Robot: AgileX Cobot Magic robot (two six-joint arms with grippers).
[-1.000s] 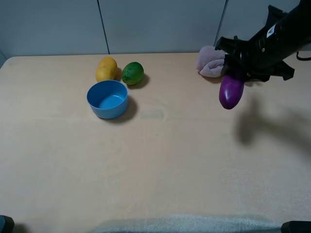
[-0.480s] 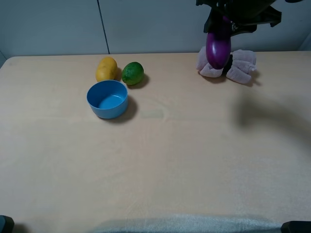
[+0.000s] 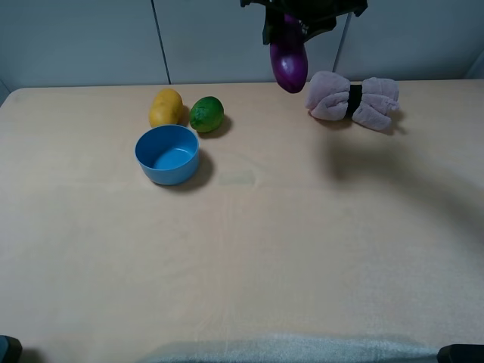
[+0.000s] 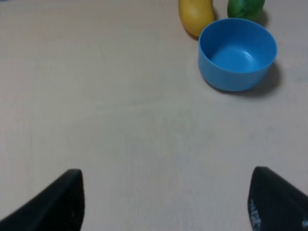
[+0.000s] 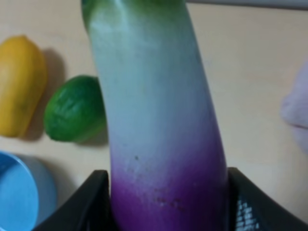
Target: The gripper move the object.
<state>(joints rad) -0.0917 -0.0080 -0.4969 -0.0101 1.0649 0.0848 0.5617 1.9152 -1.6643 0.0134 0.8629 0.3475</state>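
My right gripper (image 3: 291,23) is shut on the purple eggplant (image 3: 289,64) and holds it high above the table's back edge, just left of the pink towel roll (image 3: 353,100). In the right wrist view the eggplant (image 5: 159,120) fills the frame between the two black fingers (image 5: 86,207), purple fading to white and green at the tip. My left gripper (image 4: 166,202) is open and empty over bare table, its fingertips (image 4: 57,202) showing at the lower edge of the left wrist view.
A blue bowl (image 3: 167,154) stands left of centre, with a yellow lemon (image 3: 165,107) and a green lime (image 3: 206,114) just behind it. The bowl (image 4: 237,54), lemon (image 4: 196,14) and lime (image 4: 245,7) also show in the left wrist view.
My right gripper has lifted the eggplant and carried it left, from beside the towel roll at the right to above the table's back edge near the middle.
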